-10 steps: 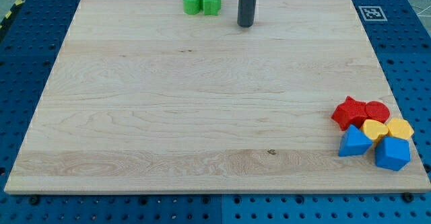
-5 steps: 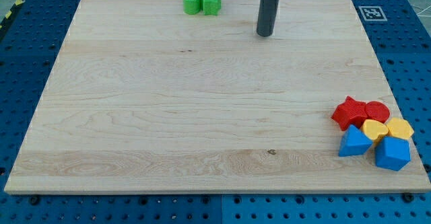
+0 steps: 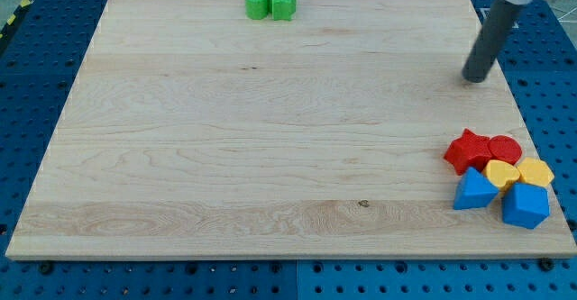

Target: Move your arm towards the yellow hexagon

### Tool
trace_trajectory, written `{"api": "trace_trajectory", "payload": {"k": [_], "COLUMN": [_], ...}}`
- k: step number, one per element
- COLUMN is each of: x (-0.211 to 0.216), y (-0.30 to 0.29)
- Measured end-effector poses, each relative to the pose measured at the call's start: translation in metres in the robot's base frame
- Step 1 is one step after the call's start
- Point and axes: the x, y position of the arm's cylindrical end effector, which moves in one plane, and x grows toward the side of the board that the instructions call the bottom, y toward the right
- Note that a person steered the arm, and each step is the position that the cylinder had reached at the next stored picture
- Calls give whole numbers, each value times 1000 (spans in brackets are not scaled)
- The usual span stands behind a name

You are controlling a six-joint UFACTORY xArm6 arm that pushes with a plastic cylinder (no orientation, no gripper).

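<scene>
We record the table [image 3: 270,138] as a pale wooden board on a blue perforated base. Our arm carries no pincer, only a dark rod, so there is no opening to report and nothing is held. My tip [image 3: 474,78] rests on the table near its right edge, in the upper right part of the view, touching no block.

The yellow hexagon [image 3: 537,172] lies at the view's lower right, close to the table's right edge, well below my tip and slightly to its right. It lies flat, and it appears a little wider across the view than it is deep; we cannot tell any facing direction for it.

It sits in a cluster of 6 blocks. A yellow heart [image 3: 500,173] is just to its left, a blue cube [image 3: 525,205] just below it, and a blue triangle [image 3: 474,191] further left. A red star [image 3: 467,150] and red cylinder [image 3: 505,148] lie above these.

2 green blocks stand at the top edge: a green cylinder [image 3: 257,3] touching a green star [image 3: 283,3], well apart from my tip.
</scene>
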Motion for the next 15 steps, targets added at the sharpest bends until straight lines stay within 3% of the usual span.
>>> {"api": "trace_trajectory", "payload": {"k": [3,11,15], "x": [37,164,172], "y": [79,79,46]}}
